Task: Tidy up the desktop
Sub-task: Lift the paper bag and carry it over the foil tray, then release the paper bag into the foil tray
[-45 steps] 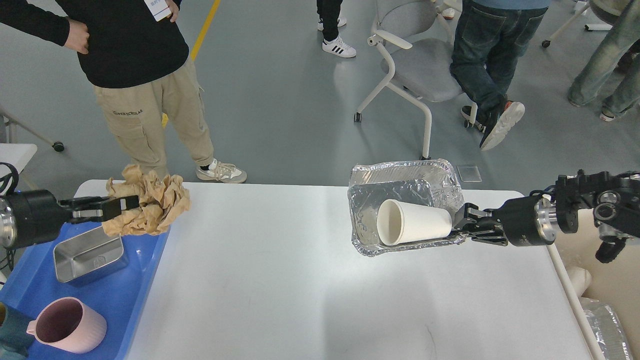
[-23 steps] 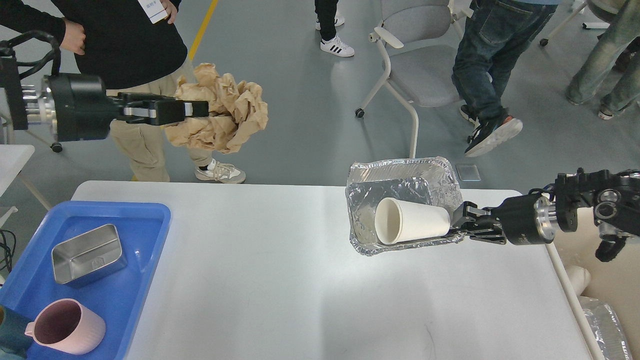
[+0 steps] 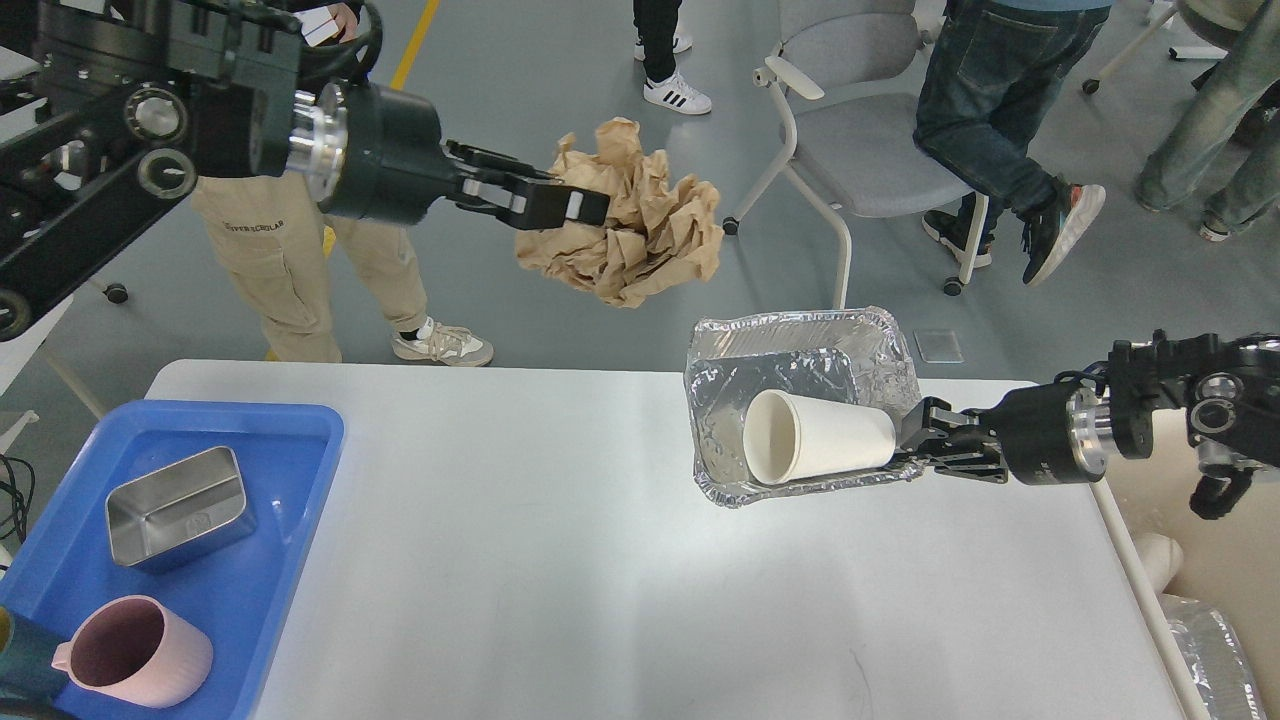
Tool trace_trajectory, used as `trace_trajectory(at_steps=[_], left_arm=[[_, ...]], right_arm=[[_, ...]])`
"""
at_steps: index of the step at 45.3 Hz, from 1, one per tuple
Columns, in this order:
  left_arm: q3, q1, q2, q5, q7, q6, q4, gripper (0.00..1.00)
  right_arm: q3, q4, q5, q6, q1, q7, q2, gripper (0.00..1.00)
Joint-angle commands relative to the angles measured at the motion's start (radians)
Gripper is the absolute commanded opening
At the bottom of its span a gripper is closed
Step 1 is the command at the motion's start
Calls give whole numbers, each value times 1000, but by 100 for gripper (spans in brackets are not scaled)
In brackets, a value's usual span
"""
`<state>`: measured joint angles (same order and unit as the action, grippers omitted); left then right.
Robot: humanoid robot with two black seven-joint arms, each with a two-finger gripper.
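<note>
The white desktop (image 3: 560,560) fills the lower view. My left gripper (image 3: 575,207) is shut on a crumpled brown paper wad (image 3: 640,235) and holds it high in the air beyond the table's far edge. My right gripper (image 3: 915,445) is shut on the right rim of a silver foil tray (image 3: 800,365), which is tipped up at the table's far right. A white paper cup (image 3: 815,450) lies on its side inside the foil tray, its mouth facing left.
A blue plastic tray (image 3: 250,560) at the left holds a steel box (image 3: 175,505) and a pink mug (image 3: 135,650). A cream bin (image 3: 1220,570) with foil (image 3: 1215,650) stands right of the table. People and a grey chair (image 3: 860,160) stand behind.
My left arm has lifted the paper wad from above the blue tray and swung it up and to the right. The right gripper with the foil tray has shifted slightly left.
</note>
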<state>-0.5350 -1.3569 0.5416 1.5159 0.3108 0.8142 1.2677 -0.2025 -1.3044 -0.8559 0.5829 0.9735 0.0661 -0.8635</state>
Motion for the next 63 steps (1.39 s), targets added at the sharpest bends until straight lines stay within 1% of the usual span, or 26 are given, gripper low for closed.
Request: trace_trajectory(at_steps=[1, 6, 12, 16, 26, 31, 34, 36, 38, 39, 44, 46, 47, 49, 63], left_arm=[[29, -70, -104, 1, -10, -1, -70, 5], [61, -123, -179, 1, -12, -3, -123, 5], [96, -154, -250, 1, -15, -10, -163, 5], [115, -156, -304, 21, -22, -16, -188, 6], [165, -142, -397, 82, -24, -21, -251, 7], [202, -139, -434, 84, -24, -46, -278, 9], [233, -139, -454, 82, -25, -66, -297, 12], [247, -137, -465, 81, -26, -78, -307, 16], [250, -136, -476, 78, -27, -90, -317, 24], [250, -131, -479, 78, -27, -95, -321, 30], [248, -123, -489, 72, -29, -99, -330, 70], [247, -122, -489, 70, -27, -101, -330, 84], [245, -122, -489, 70, -27, -101, -330, 89], [242, -117, -489, 69, -27, -101, -330, 92], [224, -107, -442, 4, -27, -107, -329, 95]], right_arm=[[-2, -6, 0, 0, 2, 0, -2, 0], [-2, -7, 0, 0, 2, 0, -3, 0], [-3, -22, 0, -2, 2, -2, -9, 0], [-14, -33, 0, -2, 2, -2, -9, 0], [-25, -47, 0, -2, 1, 0, -28, 0], [-26, -56, 0, -2, 2, 0, -34, 0], [-28, -58, 0, -2, 2, -2, -35, 0], [-31, -58, 0, -2, 1, 0, -38, 0], [-31, -58, 0, -2, 2, 0, -41, 0], [-32, -58, 0, -2, 2, 0, -42, 0], [-31, -58, 0, -2, 2, 0, -43, 0], [-32, -58, 0, -2, 1, 0, -45, 0], [-31, -58, 0, -2, 1, 0, -45, 0], [-31, -56, 0, -2, 1, 0, -45, 0], [-25, -42, -2, -2, -9, -2, -43, 0]])
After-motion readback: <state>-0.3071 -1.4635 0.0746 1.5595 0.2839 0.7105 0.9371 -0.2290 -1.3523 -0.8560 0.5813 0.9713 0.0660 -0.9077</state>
